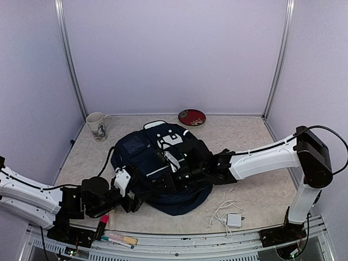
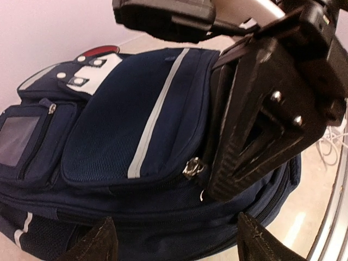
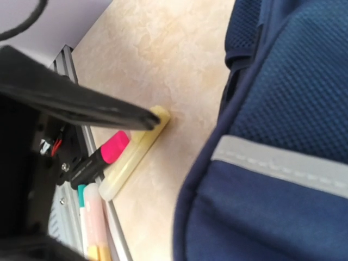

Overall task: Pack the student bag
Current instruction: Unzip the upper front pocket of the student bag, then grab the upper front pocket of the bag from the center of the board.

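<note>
Two grippers are hovering at one backpack [image 1: 147, 152], which is lying flat on the table [image 1: 255, 136] with its front pocket [image 2: 125, 119] facing up. The left gripper [image 2: 179, 242] is holding its jaws wide apart with nothing between them, and the bag's side is sitting directly ahead of its fingertips. The right gripper [image 1: 175, 174] is reaching over the bag from the opposite side. One black finger [image 2: 255, 125] is resting against the pocket's edge, with a metal zipper pull [image 2: 193, 166] just beside its tip. Whether those jaws are parted or pinching anything is not showing. Beyond the right gripper, off the bag's edge, a pink highlighter [image 3: 111, 149] and a pale yellow stick [image 3: 136, 155] are lying side by side. Well behind both grippers, a mug [image 1: 98, 126] and a red dish [image 1: 192, 117] are sitting.
</note>
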{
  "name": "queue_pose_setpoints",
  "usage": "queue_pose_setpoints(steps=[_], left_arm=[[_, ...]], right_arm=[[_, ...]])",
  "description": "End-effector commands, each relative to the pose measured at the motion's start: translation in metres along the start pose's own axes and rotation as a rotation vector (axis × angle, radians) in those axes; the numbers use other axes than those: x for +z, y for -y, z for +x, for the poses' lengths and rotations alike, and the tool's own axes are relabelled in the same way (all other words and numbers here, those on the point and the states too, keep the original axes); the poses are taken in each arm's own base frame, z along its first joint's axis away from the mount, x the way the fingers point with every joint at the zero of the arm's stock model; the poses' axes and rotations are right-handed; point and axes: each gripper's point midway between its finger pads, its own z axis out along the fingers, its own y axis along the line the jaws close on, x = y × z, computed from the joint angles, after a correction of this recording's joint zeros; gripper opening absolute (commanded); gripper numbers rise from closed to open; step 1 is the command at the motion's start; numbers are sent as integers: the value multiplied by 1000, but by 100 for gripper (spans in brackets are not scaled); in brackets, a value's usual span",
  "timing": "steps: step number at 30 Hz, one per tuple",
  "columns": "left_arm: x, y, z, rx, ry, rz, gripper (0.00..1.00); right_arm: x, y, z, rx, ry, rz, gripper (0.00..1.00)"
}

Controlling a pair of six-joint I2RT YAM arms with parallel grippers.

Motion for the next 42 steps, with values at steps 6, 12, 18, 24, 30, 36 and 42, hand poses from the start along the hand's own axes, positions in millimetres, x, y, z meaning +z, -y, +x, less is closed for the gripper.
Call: queue_pose_setpoints(steps=[6, 12, 18, 24, 30, 36, 42], left_arm=[[-4, 5, 6, 5, 34, 40, 77], [11, 11, 17, 60, -48, 26, 82], [9, 10, -7, 17, 46, 16, 80], [0, 13, -15, 21, 110, 56, 72], [8, 10, -7, 50, 52, 16, 64], [14, 6, 2, 45, 17, -11, 56], [21, -9, 4, 30, -12, -74, 50]], right_arm=[[4, -3, -26, 19, 100, -9, 33], [-1, -20, -32, 36, 113, -87, 45], [-12, -27, -36, 62, 150, -111, 52], [-21, -31, -38, 71, 180, -128, 34], [-21, -26, -33, 84, 172, -114, 39], [-27, -21, -36, 64, 184, -61, 39], [-45, -29, -45, -43, 184, -10, 36]])
